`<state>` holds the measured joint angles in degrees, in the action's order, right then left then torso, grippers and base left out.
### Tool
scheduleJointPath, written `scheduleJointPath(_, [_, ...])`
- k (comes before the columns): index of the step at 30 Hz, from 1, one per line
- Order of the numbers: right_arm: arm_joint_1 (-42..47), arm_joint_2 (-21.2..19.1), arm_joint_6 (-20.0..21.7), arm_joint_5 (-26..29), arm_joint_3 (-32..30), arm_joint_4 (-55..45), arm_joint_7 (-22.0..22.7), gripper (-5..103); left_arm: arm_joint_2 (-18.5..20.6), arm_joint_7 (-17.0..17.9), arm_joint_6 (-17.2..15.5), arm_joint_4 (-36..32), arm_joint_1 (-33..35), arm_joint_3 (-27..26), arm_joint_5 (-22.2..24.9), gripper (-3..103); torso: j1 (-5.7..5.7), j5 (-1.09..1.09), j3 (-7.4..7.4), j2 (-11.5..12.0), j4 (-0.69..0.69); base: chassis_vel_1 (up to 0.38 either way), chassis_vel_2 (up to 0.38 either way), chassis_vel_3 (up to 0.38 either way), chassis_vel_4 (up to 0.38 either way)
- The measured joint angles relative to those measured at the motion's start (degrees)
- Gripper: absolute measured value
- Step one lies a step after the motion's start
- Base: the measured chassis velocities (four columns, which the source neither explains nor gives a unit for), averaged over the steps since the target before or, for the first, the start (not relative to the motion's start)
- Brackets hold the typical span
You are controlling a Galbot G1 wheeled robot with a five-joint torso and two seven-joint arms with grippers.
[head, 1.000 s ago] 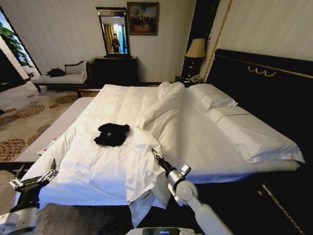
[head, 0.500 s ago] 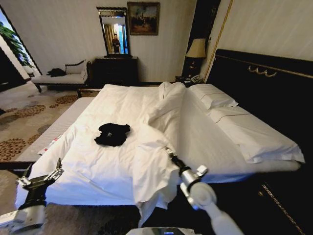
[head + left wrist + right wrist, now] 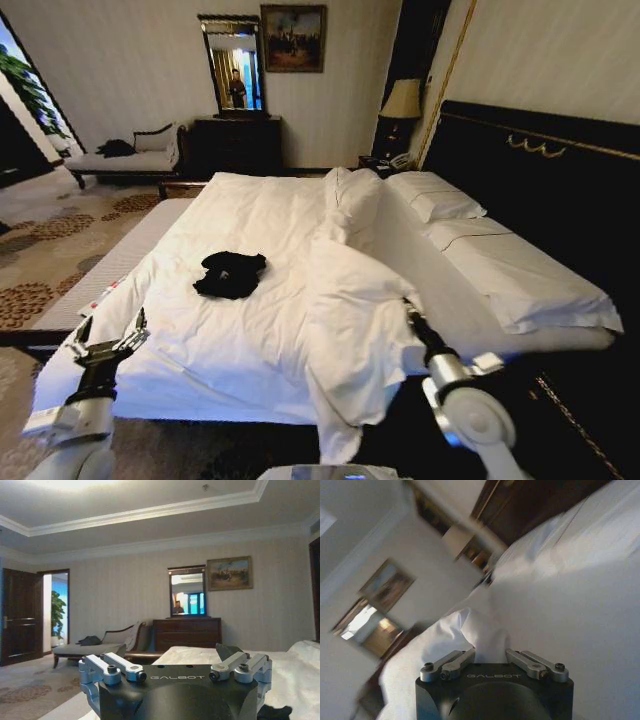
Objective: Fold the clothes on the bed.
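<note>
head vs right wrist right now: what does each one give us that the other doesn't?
Head view alone: the crumpled black T-shirt lying on the bed, apart from both grippers; the left gripper open, raised at the bed's near left corner; the dark headboard and pillows.

Right wrist view alone: close-up of white duvet bunched between the fingers of the right gripper.

Both: right gripper at the duvet fold, white bedding, the framed painting.

T-shirt (image 3: pixel 231 274): black, lying crumpled in a small heap on the white duvet, left of the middle.
Bed (image 3: pixel 250 205): white duvet bunching into a raised fold, pillows sitting against the dark headboard.
</note>
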<state>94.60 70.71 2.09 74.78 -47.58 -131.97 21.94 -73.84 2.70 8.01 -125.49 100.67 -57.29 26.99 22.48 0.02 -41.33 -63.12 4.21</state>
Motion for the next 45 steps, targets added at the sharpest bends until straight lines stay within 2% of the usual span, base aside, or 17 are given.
scheduleJointPath(2, [1.26,-0.3,-0.01,1.87,-4.48,0.02,1.28,3,0.55,0.09,-0.01,0.71,-1.22,1.27,0.03,100,0.0,-0.01,0.0,0.0,0.0,0.0,0.0,0.0,0.0])
scheduleJointPath(5, [2.08,-0.45,0.07,2.81,-7.2,0.17,3.0,3,0.75,0.12,-0.01,1.22,-2.22,2.47,-0.04,100,0.0,-0.02,0.0,0.0,0.0,0.0,0.0,0.0,0.0])
scheduleJointPath(7, [2.95,-0.45,0.24,3.06,-9.98,0.58,6.11,3,0.79,0.14,-0.22,1.82,-3.61,3.95,-0.24,100,0.0,-0.01,0.0,0.0,0.0,0.0,0.0,0.0,0.0])
scheduleJointPath(8, [2.95,-0.45,0.24,3.06,-9.98,0.58,6.11,3,0.79,0.14,-0.22,1.82,-3.61,3.95,-0.24,100,0.0,-0.01,0.0,0.0,0.0,0.0,0.0,0.0,0.0])
scheduleJointPath(11, [4.16,0.08,-1.08,3.11,-13.14,1.36,10.37,3,0.89,0.15,-0.44,2.68,-5.04,5.34,-0.33,100,0.0,0.0,0.0,0.0,-0.01,0.0,0.0,0.0,0.0])
scheduleJointPath(18, [5.37,1.88,-2.96,2.9,-16.01,2.64,14.5,3,1.27,0.21,-0.37,4.14,-6.06,5.66,-0.27,100,0.0,-0.02,0.0,0.0,-0.01,0.0,0.0,0.0,0.0])
scheduleJointPath(21, [5.14,3.2,-3.76,1.89,-17.22,6.32,19.7,3,1.55,0.32,-0.12,5.2,-6.68,5.66,-0.09,100,0.0,-0.01,0.0,0.0,-0.02,0.0,0.0,0.0,0.0])
scheduleJointPath(27, [4.66,4.0,-5.94,-1.17,-17.27,14.69,19.58,3,1.48,0.42,-0.07,5.64,-6.96,5.84,-0.06,100,0.01,0.0,0.0,0.0,-0.05,0.0,0.0,0.0,0.0])
scheduleJointPath(32, [4.01,3.83,-8.04,-2.82,-16.25,25.43,15.85,3,1.85,0.48,-0.06,5.67,-6.67,5.45,0.0,100,0.01,0.02,0.0,0.0,-0.09,0.0,0.0,0.0,0.0])
scheduleJointPath(39, [3.99,3.57,-8.32,-3.96,-14.29,30.59,12.6,3,2.11,0.53,-0.12,5.19,-6.19,4.8,0.13,100,0.01,-0.03,0.01,0.0,-0.03,0.0,0.0,0.0,0.0])
scheduleJointPath(41, [3.08,3.32,-8.81,-6.25,-13.07,33.75,11.53,3,1.95,0.53,-0.18,4.7,-5.69,4.61,0.05,100,0.01,-0.01,0.01,0.0,-0.03,0.0,0.0,0.0,0.0])
scheduleJointPath(45, [2.13,3.06,-9.02,-7.61,-12.27,36.18,11.37,3,1.86,0.53,-0.19,4.37,-5.01,4.17,0.01,100,0.01,-0.02,0.01,0.0,-0.04,0.0,0.0,0.0,0.0])
